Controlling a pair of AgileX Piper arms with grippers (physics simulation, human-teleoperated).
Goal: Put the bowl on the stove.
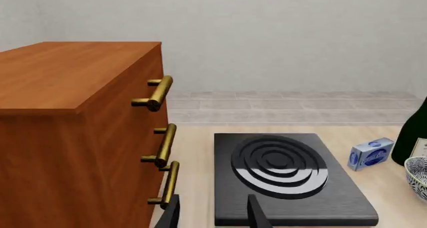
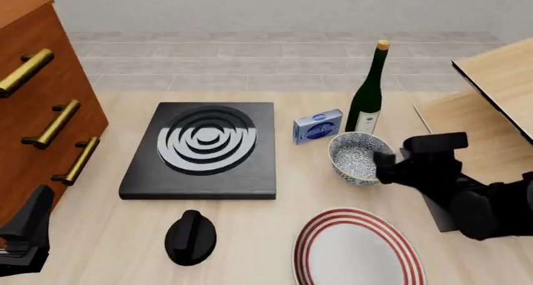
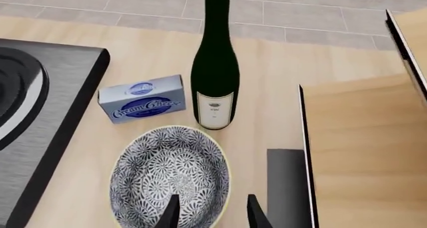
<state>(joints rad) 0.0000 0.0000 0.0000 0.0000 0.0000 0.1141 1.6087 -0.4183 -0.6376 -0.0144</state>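
Observation:
The bowl (image 2: 356,156), white with a blue-grey pattern, stands on the table right of the stove (image 2: 204,149), a black slab with silver burner rings. My right gripper (image 2: 386,164) is at the bowl's right rim. In the right wrist view the bowl (image 3: 167,180) lies just under the open right gripper (image 3: 213,213); one finger is over its inside and the other is outside the rim. My left gripper (image 2: 32,219) hangs open and empty at the near left, short of the stove (image 1: 287,175). The bowl's edge (image 1: 417,175) shows in the left wrist view.
A wooden cabinet (image 2: 37,104) with brass handles stands left of the stove. A wine bottle (image 2: 369,91) and a blue cream cheese box (image 2: 317,125) stand behind the bowl. A red-ringed plate (image 2: 356,251) and a black knob (image 2: 191,236) lie near the front. Wooden boards (image 2: 491,104) rise at the right.

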